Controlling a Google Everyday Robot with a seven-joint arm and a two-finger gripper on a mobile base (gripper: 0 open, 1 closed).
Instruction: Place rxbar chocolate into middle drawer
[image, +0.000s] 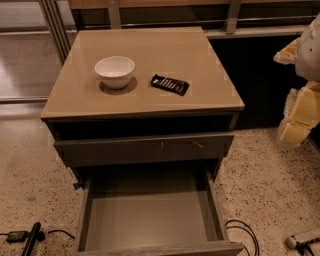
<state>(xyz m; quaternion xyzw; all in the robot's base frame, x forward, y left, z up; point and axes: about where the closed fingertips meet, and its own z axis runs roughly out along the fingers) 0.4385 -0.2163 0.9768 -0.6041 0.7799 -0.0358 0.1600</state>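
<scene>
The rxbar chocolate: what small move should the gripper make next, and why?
Probably bring the gripper left, to a spot above the rxbar chocolate. The gripper is out past the right edge of the cabinet top, apart from the bar, which lies flat there, right of the white bowl. The middle drawer is already open below.

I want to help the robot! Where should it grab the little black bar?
Probably best: pinch the rxbar chocolate across its short width, near the middle, coming straight down from above. It lies flat on the cabinet top, so there is little edge to catch from the side. The pincer hangs off to the right.
</scene>
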